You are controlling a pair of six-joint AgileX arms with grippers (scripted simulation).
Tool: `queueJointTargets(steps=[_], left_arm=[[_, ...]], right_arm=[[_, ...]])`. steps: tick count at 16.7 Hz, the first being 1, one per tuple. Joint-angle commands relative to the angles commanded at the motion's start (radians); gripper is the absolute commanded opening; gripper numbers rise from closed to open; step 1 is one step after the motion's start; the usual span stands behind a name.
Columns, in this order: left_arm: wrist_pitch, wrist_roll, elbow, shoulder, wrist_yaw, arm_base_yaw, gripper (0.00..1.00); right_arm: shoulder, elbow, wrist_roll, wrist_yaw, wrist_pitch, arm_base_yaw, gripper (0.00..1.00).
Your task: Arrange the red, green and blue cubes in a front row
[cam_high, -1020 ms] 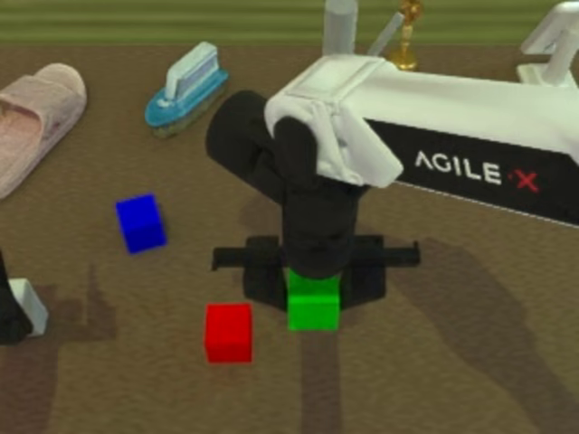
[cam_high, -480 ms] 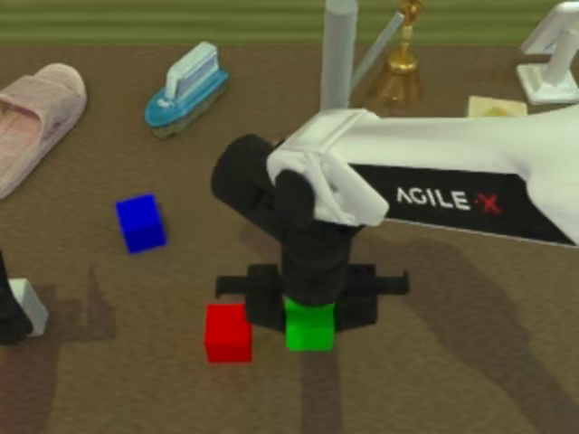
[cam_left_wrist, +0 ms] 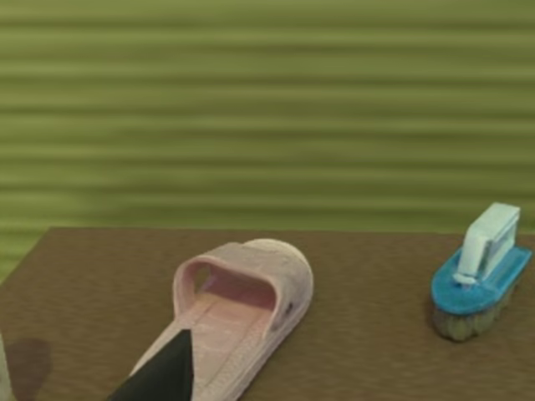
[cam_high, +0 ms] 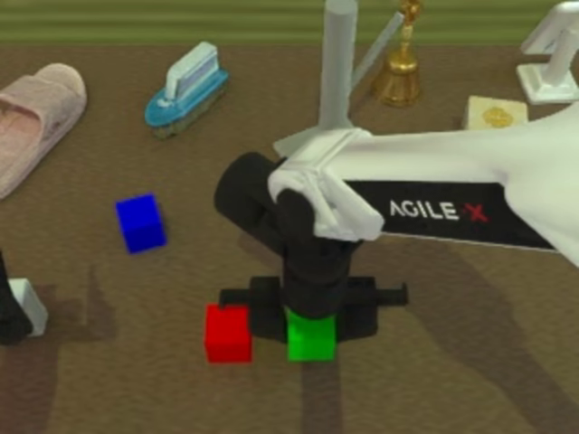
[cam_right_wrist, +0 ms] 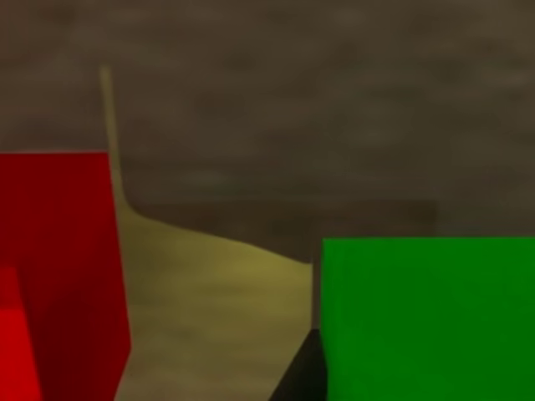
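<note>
My right gripper reaches down near the front of the table, shut on the green cube. That cube sits just right of the red cube, a narrow gap between them. In the right wrist view the green cube fills the near side, a dark fingertip against its face, and the red cube stands beside it. The blue cube lies alone farther back on the left. My left gripper is parked at the left edge, open; one dark fingertip shows in its wrist view.
A pink slipper lies at the back left, with a blue scrubbing brush beside it. A grey post, a gold bell and a cream box stand along the back right, behind the right arm.
My right gripper has carried the green cube toward the front edge and lower, level with the red cube. Red and blue cubes and the left arm have not moved.
</note>
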Motion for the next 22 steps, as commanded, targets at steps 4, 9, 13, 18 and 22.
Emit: queueJointTargets(steps=[4,9,13,18,22], left_arm=[[0.0,0.0,0.0,0.0,0.0,0.0,1.0],[0.0,0.0,0.0,0.0,0.0,0.0,1.0],[0.0,0.0,0.0,0.0,0.0,0.0,1.0],[0.0,0.0,0.0,0.0,0.0,0.0,1.0],[0.0,0.0,0.0,0.0,0.0,0.0,1.0]], right_arm=[[0.0,0.0,0.0,0.0,0.0,0.0,0.45],[0.0,0.0,0.0,0.0,0.0,0.0,0.83],[0.0,0.0,0.0,0.0,0.0,0.0,1.0],[0.0,0.0,0.0,0.0,0.0,0.0,1.0],[-0.005,0.015,0.0,0.0,-0.017,0.001,1.0]])
